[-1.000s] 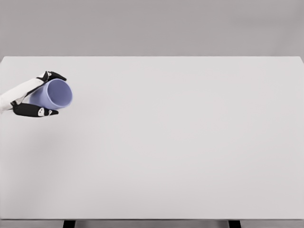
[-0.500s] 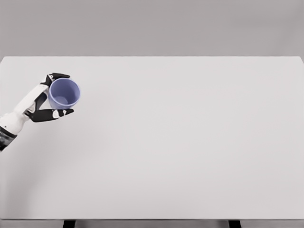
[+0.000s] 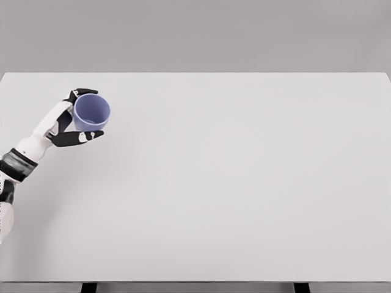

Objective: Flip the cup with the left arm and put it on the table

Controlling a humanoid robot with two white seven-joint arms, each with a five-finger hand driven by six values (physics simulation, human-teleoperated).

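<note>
I see the cup (image 3: 91,110), a pale blue-violet one, near the table's far left corner, with its open mouth turned up toward my head camera so I look down into its hollow. My left hand (image 3: 72,119) has it wrapped: the dark fingers (image 3: 84,92) curl over the far side of the cup, and the thumb (image 3: 80,137) lies along the near side. I cannot tell whether the cup's base touches the table (image 3: 244,183). From the cup, the white forearm runs down and left to the picture's left edge, crossing the table's left border.
</note>
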